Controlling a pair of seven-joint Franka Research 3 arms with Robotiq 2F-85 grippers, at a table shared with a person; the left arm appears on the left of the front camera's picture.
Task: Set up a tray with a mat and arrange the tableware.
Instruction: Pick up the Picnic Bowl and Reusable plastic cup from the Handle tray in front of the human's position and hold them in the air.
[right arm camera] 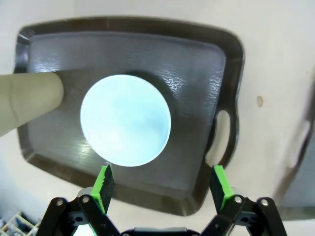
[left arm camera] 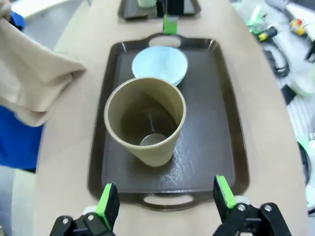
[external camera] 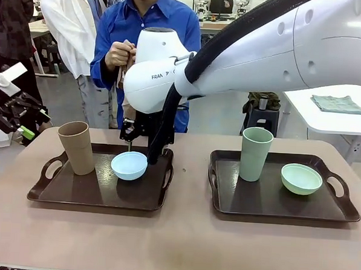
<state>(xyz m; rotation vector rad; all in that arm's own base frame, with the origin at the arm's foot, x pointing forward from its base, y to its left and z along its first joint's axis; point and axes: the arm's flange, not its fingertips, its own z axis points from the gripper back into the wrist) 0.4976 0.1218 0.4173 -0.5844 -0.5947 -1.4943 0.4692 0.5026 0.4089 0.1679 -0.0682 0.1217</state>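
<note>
Hands both spread, right hand (right arm camera: 161, 172) over light blue bowl (right arm camera: 125, 119), left hand (left arm camera: 165, 187) before tan cup (left arm camera: 145, 123).

tan cup (right arm camera: 29, 105): runs off the left edge, right wrist view
far tray (left arm camera: 125, 12): cut by the top edge, left wrist view; contents too blurred to name
beige cloth (left arm camera: 34, 83): blurred, runs off left edge
person's hand (external camera: 118, 53): partly behind white arm (external camera: 244, 66), front view
</note>
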